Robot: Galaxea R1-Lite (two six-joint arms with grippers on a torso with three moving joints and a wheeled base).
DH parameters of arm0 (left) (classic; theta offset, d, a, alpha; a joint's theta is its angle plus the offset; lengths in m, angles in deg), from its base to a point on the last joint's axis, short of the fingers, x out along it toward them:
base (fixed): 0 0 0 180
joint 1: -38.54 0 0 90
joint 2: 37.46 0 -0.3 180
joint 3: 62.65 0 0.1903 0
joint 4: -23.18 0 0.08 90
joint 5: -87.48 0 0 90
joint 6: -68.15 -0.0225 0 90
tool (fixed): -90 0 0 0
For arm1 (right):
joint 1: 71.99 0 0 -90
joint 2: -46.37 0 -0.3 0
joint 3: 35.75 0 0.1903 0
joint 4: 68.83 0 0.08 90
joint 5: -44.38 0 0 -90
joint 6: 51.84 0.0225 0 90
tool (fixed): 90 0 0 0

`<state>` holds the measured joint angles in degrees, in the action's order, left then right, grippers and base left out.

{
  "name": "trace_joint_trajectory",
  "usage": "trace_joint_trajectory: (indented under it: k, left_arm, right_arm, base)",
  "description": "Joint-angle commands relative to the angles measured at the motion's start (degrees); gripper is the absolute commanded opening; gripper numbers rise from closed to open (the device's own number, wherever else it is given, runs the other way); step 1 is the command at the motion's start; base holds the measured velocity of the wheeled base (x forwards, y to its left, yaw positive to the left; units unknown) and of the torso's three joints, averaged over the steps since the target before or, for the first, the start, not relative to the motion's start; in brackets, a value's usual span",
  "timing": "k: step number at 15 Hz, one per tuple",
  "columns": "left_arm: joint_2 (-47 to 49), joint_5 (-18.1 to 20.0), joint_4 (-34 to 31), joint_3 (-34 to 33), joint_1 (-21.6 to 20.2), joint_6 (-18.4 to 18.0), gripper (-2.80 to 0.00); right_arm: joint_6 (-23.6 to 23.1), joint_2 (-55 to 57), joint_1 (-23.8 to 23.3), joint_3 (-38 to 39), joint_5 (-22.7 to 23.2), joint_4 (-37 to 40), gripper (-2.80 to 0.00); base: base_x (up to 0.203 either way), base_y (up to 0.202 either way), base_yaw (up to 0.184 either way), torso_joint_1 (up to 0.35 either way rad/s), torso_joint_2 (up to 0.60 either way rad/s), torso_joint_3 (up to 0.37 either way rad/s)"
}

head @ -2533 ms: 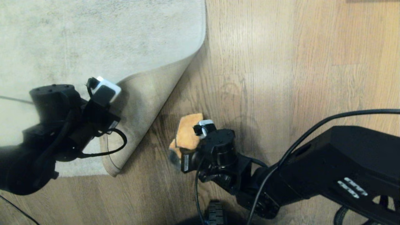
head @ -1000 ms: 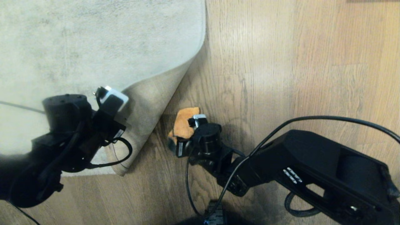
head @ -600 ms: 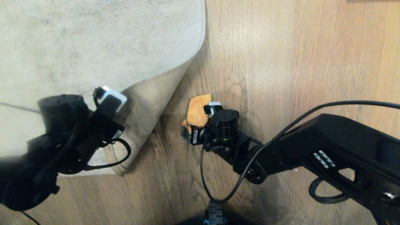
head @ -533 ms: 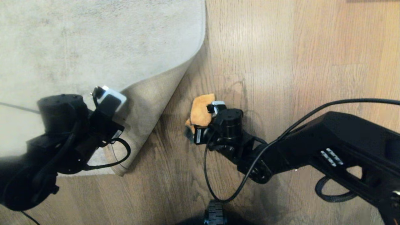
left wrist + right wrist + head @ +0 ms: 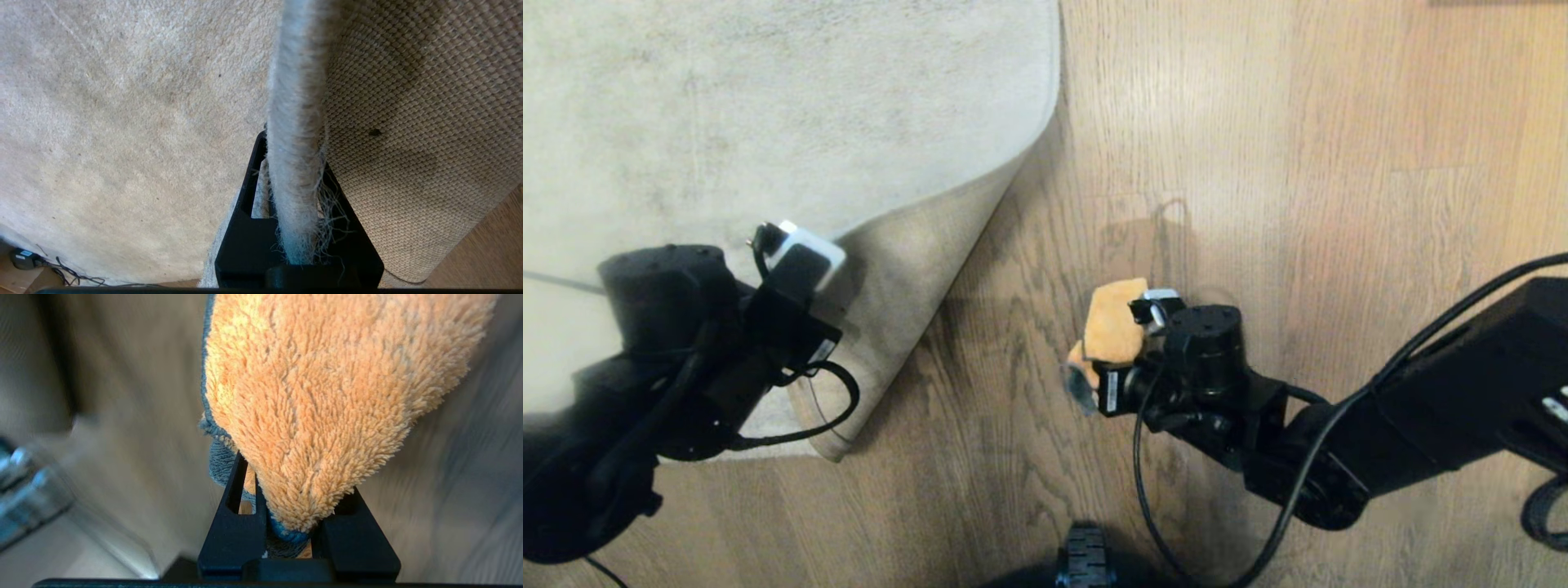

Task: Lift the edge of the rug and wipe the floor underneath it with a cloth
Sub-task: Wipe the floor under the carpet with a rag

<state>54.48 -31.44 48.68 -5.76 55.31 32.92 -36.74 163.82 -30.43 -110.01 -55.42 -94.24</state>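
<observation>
The right hand (image 5: 1094,380), clamped on the cloth (image 5: 1112,331), has swung away from the lifted rug edge (image 5: 907,269) onto open floor (image 5: 1298,163), so the wiping stroke under the rug seems finished or paused. The left hand (image 5: 295,196) still pinches the rug edge, holding it up. Count: one rug, one cloth, two hands.

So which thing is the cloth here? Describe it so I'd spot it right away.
Start at the big grey-beige rug, whose corner is folded up by the left end effector. On the wood floor to its right, the right end effector pinches the cloth. It is small, fluffy and orange with a grey edge, the only bright thing around.
</observation>
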Motion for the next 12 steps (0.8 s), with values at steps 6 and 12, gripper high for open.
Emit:
trace_joint_trajectory:
  k: [6, 12]
  left_arm:
    - [-1.4, -0.2, 0.4, -1.3, -0.3, 0.6, -2.80]
    - [-1.2, -0.2, 0.4, -1.6, -0.2, 0.7, -2.80]
  right_arm:
    - [1.2, 5.2, 12.8, 6.9, 0.1, -8.5, -2.80]
    - [2.2, 17.2, 18.4, -3.9, 0.4, -10.0, -2.80]
  base:
    - [0.000, 0.000, 0.000, 0.000, 0.00, 0.000]
    - [0.000, 0.000, 0.000, 0.000, 0.00, 0.000]
